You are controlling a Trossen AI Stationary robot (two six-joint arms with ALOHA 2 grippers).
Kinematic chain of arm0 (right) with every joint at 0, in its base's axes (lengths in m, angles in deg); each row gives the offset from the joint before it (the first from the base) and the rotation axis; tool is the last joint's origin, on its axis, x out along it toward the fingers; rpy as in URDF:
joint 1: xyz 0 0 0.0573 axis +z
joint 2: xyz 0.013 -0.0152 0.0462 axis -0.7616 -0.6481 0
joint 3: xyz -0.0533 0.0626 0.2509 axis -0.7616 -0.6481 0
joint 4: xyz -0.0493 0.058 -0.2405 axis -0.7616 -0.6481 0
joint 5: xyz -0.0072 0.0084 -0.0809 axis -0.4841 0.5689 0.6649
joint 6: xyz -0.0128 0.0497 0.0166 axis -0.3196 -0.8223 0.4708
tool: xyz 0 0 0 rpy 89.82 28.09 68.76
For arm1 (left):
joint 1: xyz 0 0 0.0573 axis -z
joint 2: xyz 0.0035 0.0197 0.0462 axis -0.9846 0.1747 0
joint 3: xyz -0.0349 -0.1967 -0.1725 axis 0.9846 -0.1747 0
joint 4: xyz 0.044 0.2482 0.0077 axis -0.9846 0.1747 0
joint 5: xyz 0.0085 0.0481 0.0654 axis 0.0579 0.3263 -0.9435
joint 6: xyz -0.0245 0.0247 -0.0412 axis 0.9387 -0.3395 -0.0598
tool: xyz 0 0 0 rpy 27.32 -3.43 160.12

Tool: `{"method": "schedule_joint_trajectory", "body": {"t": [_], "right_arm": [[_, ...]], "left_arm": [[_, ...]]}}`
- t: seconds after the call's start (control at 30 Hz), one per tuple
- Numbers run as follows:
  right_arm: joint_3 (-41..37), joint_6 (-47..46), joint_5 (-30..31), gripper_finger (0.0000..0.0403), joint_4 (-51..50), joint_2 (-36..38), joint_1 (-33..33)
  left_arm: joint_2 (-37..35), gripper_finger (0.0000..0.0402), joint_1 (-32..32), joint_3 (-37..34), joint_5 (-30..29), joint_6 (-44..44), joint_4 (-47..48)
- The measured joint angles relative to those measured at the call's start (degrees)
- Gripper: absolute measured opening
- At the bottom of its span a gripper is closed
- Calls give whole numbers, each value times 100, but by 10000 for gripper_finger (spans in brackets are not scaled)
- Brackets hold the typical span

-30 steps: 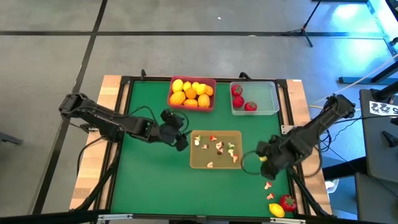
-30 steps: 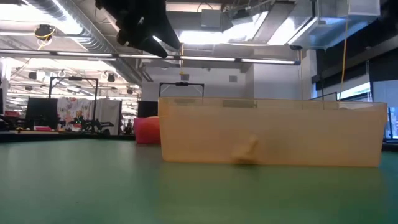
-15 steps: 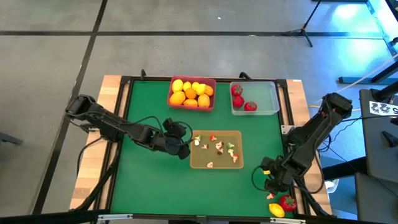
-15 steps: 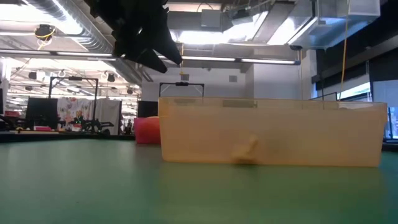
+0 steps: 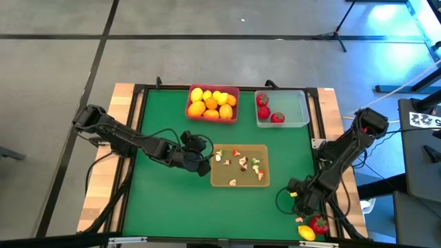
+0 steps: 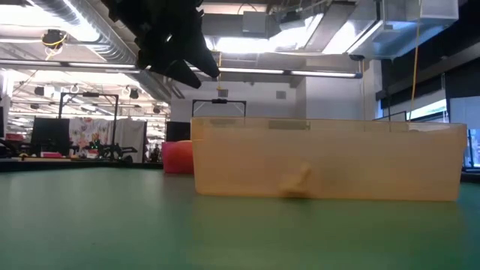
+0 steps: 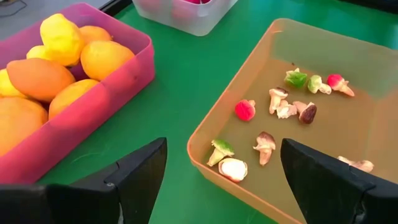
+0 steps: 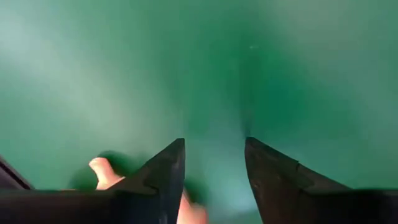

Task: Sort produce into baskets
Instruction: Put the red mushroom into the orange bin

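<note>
The right gripper [image 5: 298, 201] is down on the tabletop [image 5: 172, 200] beyond the tan tray's [image 5: 238, 182] corner, fingers part open beside what may be a mushroom piece [image 8: 102, 172]. The left gripper [image 5: 201, 160] hovers beside that tray, fingers apart.

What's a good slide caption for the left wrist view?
Left pincer open between the pink basket of lemons and the tan basket of mushroom bits.

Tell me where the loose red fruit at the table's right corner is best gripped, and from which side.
Probably across its round red body, coming straight down from above. The red fruit lies near the edge of the green mat with a yellow fruit close beside it, so a sideways approach has little room.
</note>
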Motion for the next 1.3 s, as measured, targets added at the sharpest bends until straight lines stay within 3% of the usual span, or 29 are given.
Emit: {"method": "schedule_joint_trajectory", "body": {"t": [0.27,0.5,0.67,1.0,1.3], "right_arm": [[1,177,-20,146,211,-110,-3],[459,432,-412,144,-351,151,-8],[600,237,-559,144,231,209,-3],[602,-274,-906,144,860,-420,-1],[602,-274,-1173,144,708,-682,-1]], "left_arm": [[0,309,-4,0,-2,-35,0],[0,309,-25,0,-4,-39,1],[-2,309,-39,0,-4,-39,3],[-4,309,-39,0,-4,-41,36],[-4,308,-39,0,-4,-111,29]]}}
